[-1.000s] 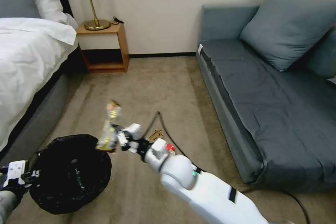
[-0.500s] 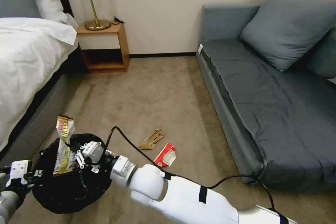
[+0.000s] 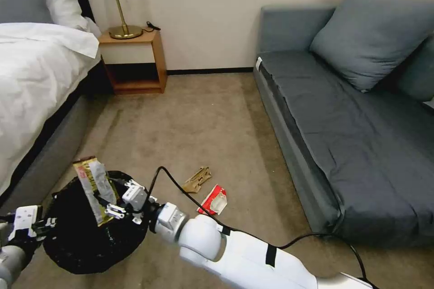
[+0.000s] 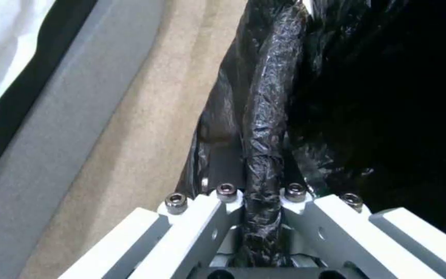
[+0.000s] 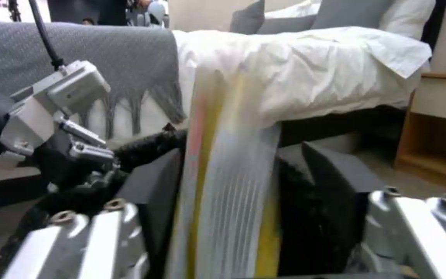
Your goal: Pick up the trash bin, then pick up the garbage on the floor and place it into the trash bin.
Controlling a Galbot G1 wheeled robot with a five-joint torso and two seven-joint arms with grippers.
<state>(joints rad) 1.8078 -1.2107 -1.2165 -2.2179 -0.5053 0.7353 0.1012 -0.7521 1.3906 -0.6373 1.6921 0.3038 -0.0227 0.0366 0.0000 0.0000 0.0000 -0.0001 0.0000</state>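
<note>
Even, soft indoor light, no hard shadows. Head view sharp; wrist views blurry up close, bin liner [image 4: 264,116] glossy.

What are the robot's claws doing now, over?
Left claw clamped on the trash bin rim. Right claw is releasing the yellow wrapper over the bin. Two litter pieces on the carpet. Nothing blocking.

The right arm [image 3: 253,257] reaches from the head view's 5 o'clock corner toward 9 o'clock, white forearm low, wrist turned so the right gripper [image 3: 108,205] sits over the trash bin [image 3: 86,235] opening. Its jaws are opening around the lower part of the long yellow-silver snack wrapper [image 3: 95,187], which stands up between the dark fingers [image 5: 151,193], leaning toward 11 o'clock. The left gripper [image 3: 34,226] waits at 8 o'clock, its jaws clamped on the bin's bag-covered rim, white finger links [image 4: 197,224] pinching the black plastic from both sides.
</note>
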